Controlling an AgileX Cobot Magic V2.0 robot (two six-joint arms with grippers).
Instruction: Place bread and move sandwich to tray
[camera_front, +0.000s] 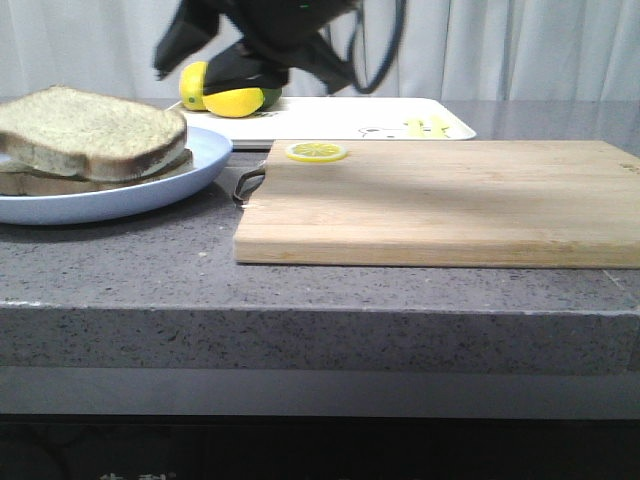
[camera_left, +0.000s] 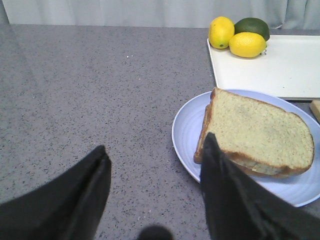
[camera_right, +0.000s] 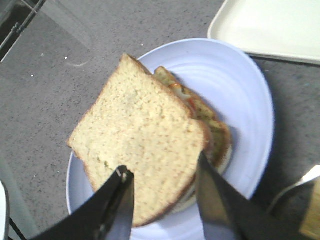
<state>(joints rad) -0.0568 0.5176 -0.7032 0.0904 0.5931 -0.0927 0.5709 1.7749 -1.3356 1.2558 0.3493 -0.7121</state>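
Bread (camera_right: 142, 150) lies atop the sandwich (camera_right: 210, 125) on the plate (camera_right: 250, 100); both hands gape empty. Next, likely grip the stack for the tray (camera_front: 340, 118).

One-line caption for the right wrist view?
Open right gripper above thick tan toast slice stacked on egg toast in pale blue round plate.

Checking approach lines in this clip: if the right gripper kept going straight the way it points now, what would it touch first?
Most likely the bread: the right gripper is open with its fingers on either side of the slice's near edge, above the blue plate. How far above it the gripper sits is unclear.
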